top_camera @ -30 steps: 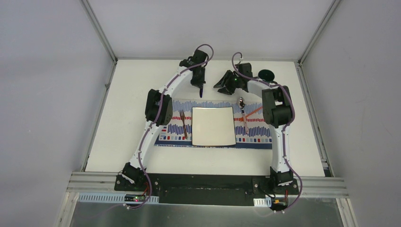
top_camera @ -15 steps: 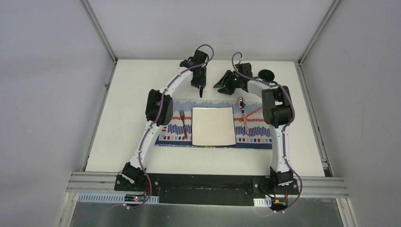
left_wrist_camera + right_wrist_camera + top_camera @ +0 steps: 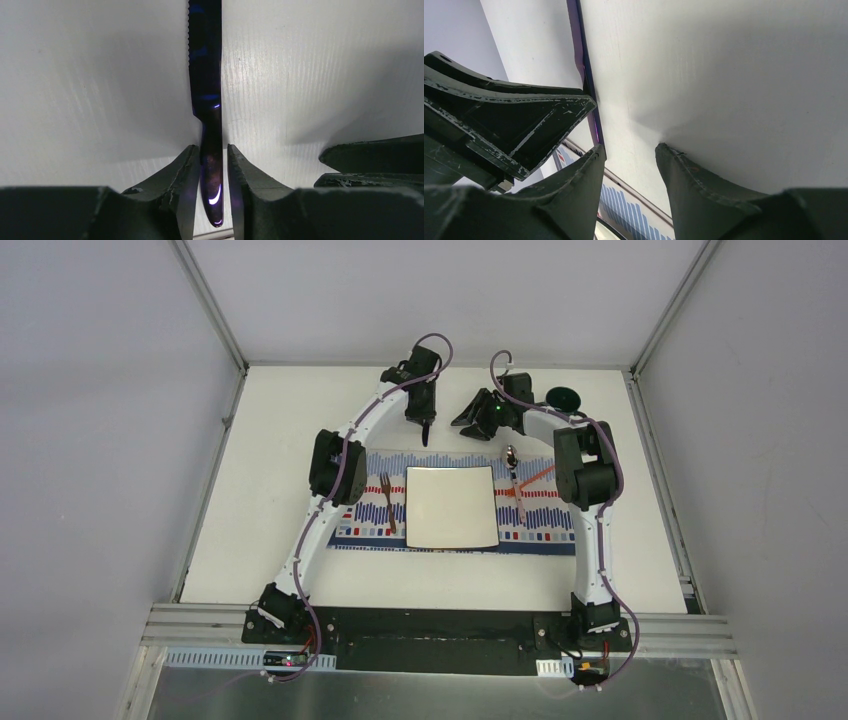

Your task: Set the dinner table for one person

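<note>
On the white dinner table [image 3: 280, 490] lies a striped placemat [image 3: 545, 525] with a square white plate [image 3: 452, 507] on it. A fork [image 3: 388, 502] lies left of the plate and a spoon [image 3: 514, 480] right of it. Beyond the placemat's far edge, my left gripper [image 3: 426, 423] points down over a dark purple knife [image 3: 427, 436]. In the left wrist view the knife [image 3: 205, 60] runs between the left gripper's fingers [image 3: 212, 147], which stand open with slim gaps beside the handle. My right gripper [image 3: 462, 420] hovers just right of it, open and empty [image 3: 629, 147].
A black cup [image 3: 563, 397] stands at the far right of the table behind the right arm. An orange stick [image 3: 537, 478] lies across the placemat by the spoon. Aluminium frame rails edge the table on all sides.
My left gripper's jaws have parted from the knife handle. Both arms stay where they were.
</note>
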You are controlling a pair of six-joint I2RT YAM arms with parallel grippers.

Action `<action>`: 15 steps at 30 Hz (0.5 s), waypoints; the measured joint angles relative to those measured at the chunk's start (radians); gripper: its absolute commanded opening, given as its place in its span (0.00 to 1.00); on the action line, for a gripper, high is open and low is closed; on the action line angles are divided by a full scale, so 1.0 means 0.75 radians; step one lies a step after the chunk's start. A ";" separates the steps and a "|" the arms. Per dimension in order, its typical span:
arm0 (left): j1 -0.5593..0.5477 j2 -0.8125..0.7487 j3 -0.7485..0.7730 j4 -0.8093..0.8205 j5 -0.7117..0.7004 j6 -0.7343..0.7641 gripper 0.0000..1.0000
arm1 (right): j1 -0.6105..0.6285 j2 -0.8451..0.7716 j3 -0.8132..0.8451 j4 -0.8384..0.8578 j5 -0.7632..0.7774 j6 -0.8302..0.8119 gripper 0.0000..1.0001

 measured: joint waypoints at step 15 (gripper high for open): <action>0.006 0.021 0.022 0.034 0.064 -0.006 0.00 | 0.000 0.001 0.000 0.013 -0.014 0.009 0.51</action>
